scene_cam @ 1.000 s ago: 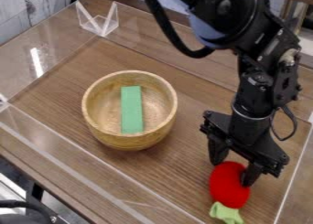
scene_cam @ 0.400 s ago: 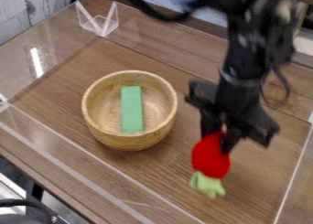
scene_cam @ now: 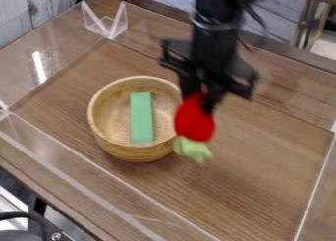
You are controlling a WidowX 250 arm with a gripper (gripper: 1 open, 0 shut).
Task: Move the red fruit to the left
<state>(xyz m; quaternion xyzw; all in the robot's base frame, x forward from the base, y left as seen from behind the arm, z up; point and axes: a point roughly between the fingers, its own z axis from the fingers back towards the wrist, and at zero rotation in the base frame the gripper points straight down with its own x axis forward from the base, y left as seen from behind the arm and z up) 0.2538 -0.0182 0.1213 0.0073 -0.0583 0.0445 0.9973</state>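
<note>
The red fruit [scene_cam: 195, 117], a small bright red oval with a light green leafy cap hanging below it, is lifted off the table. My gripper [scene_cam: 199, 99] points straight down and is shut on the red fruit from above. Fruit and gripper hang over the right rim of the wooden bowl [scene_cam: 109, 137]. The picture is blurred around the arm, so the fingertips are hard to make out.
A flat green rectangular block [scene_cam: 140, 117] lies inside the bowl. Clear acrylic walls [scene_cam: 53, 63] border the wooden table on the left and front. A small clear stand [scene_cam: 104, 22] sits at the back left.
The gripper closed on the red fruit at the table's front right, lifted it, and carried it up and left to the bowl's right rim.
</note>
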